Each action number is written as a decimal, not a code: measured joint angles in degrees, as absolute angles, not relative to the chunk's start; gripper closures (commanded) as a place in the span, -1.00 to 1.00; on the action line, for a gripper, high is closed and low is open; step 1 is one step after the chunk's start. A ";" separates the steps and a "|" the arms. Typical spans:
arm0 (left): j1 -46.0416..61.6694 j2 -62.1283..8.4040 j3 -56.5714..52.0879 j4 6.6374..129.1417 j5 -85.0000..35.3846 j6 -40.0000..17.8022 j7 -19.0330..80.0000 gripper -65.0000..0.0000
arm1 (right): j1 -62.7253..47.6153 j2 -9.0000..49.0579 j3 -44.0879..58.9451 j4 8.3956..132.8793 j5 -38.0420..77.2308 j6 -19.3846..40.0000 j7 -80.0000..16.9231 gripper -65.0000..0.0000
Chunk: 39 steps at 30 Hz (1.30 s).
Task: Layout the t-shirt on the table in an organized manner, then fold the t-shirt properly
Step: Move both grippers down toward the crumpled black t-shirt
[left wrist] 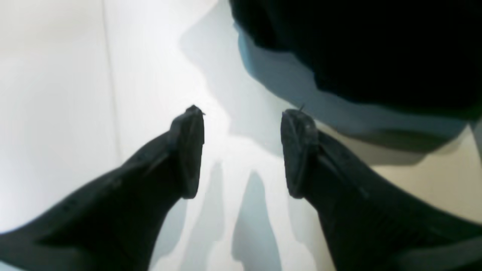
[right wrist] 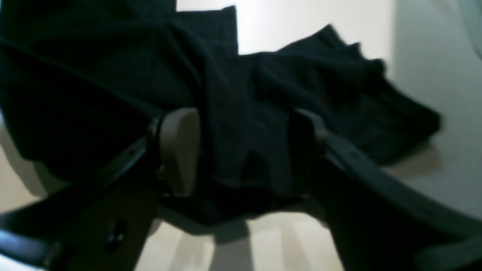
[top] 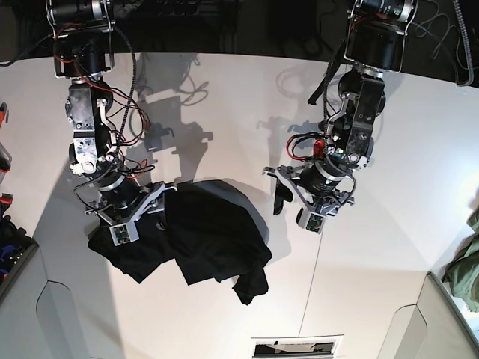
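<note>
The black t-shirt (top: pixel 206 239) lies crumpled in a heap on the white table (top: pixel 389 224), left of centre in the base view. My right gripper (top: pixel 142 215) hovers over the heap's upper left part. In the right wrist view its fingers (right wrist: pixel 180 150) stand wide apart, open, with folds of the t-shirt (right wrist: pixel 244 113) beneath and between them. My left gripper (top: pixel 293 209) hangs open just to the right of the cloth. In the left wrist view the left gripper (left wrist: pixel 243 150) is over bare table (left wrist: pixel 56 113), with the t-shirt's edge (left wrist: pixel 376 49) ahead to the right. No print or tag shows.
An olive-green garment (top: pixel 468 265) lies at the right edge. Grey bin corners sit at the bottom left (top: pixel 19 292) and bottom right (top: pixel 441 321). A thin seam (top: pixel 313 292) runs across the table, and a white slot (top: pixel 296 346) sits at the near edge.
</note>
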State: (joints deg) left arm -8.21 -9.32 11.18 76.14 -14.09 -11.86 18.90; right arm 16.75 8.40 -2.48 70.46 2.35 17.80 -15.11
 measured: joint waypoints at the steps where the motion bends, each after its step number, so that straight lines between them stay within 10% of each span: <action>1: -8.56 -8.56 11.18 75.00 -15.14 -11.86 18.96 -0.09 | 17.23 8.25 -3.20 69.01 1.63 17.74 -15.25 -0.13; 5: -10.48 -6.26 11.20 70.85 -17.54 -11.86 18.37 -0.09 | 17.98 7.79 -4.21 65.65 1.34 13.98 -12.91 -0.08; 11: -12.88 -2.68 11.14 67.53 -18.04 -12.27 17.02 -0.09 | 18.04 7.90 -4.21 65.54 1.10 12.40 -12.40 1.00; 16: -13.69 0.23 11.11 67.44 -18.06 -12.29 15.97 -0.02 | 18.06 7.94 -4.12 66.02 -0.12 12.40 -12.27 1.00; 21: -14.31 1.76 11.09 67.44 -13.58 -12.43 15.38 0.97 | 17.98 8.32 -2.74 70.24 -1.13 12.43 -12.10 1.00; 39: -15.05 -13.98 7.53 81.21 -13.30 -6.48 20.51 1.00 | 17.93 14.74 7.81 78.43 6.68 16.62 -15.79 1.00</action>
